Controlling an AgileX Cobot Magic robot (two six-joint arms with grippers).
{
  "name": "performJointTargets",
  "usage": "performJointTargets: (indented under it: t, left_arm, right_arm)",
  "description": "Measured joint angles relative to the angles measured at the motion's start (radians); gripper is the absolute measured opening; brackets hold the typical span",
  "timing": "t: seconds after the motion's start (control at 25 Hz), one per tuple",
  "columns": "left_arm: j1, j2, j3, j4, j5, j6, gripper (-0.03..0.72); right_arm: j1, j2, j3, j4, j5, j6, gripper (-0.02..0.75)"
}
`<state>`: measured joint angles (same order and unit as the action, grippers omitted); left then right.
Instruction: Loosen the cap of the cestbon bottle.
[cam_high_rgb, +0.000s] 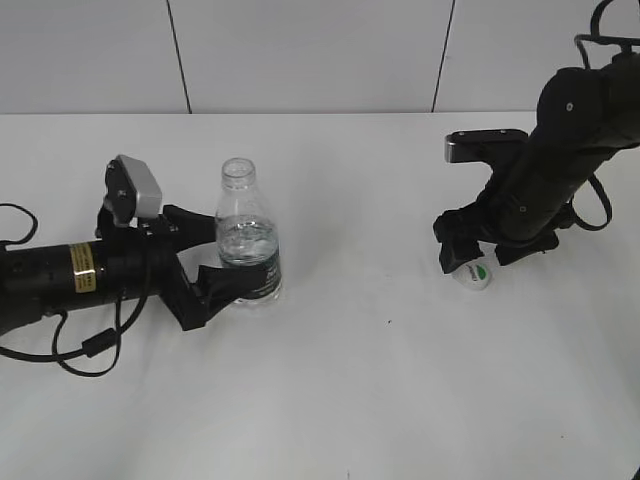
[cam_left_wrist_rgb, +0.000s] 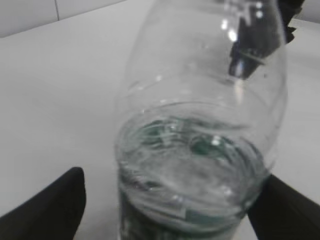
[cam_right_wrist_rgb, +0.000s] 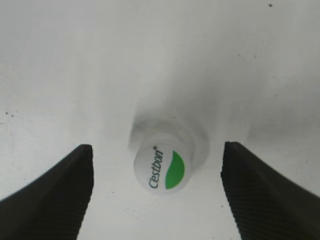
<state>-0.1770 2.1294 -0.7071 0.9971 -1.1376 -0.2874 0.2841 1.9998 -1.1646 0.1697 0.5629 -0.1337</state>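
Observation:
The cestbon bottle (cam_high_rgb: 248, 250) stands upright on the white table with its neck open and no cap on it. It is partly filled with water and fills the left wrist view (cam_left_wrist_rgb: 200, 125). My left gripper (cam_high_rgb: 208, 255) (cam_left_wrist_rgb: 167, 200) is open with a finger on either side of the bottle's lower body; there is a gap at the left finger. The white cap (cam_high_rgb: 472, 274) (cam_right_wrist_rgb: 162, 167), with its green leaf mark and "Cestbon" lettering, lies on the table at the right. My right gripper (cam_high_rgb: 468, 258) (cam_right_wrist_rgb: 157, 155) is open just above it, fingers apart from the cap on both sides.
The white table (cam_high_rgb: 380, 400) ends at a grey panelled wall (cam_high_rgb: 300, 50) at the back. Black cables (cam_high_rgb: 70, 350) trail from the left arm along the table at the left edge.

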Motion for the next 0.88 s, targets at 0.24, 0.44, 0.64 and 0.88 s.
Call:
performJointTargets:
  t: [0.24, 0.44, 0.64, 0.88]
  left_arm:
    - [0.119, 0.000, 0.000, 0.171, -0.004, 0.000, 0.585]
    - [0.221, -0.006, 0.000, 0.246, -0.002, 0.000, 0.585]
    - [0.296, -0.049, 0.000, 0.294, 0.008, 0.000, 0.585]
    - [0.318, -0.099, 0.000, 0.174, 0.040, 0.000, 0.585]
  right_arm:
    - [0.000, -0.011, 0.000, 0.008, 0.008, 0.000, 0.596]
    - [0.000, -0.011, 0.000, 0.009, 0.014, -0.001, 0.596]
    - [0.000, -0.011, 0.000, 0.009, 0.015, -0.001, 0.594]
    - [0.000, -0.011, -0.028, 0.009, 0.015, -0.001, 0.594]
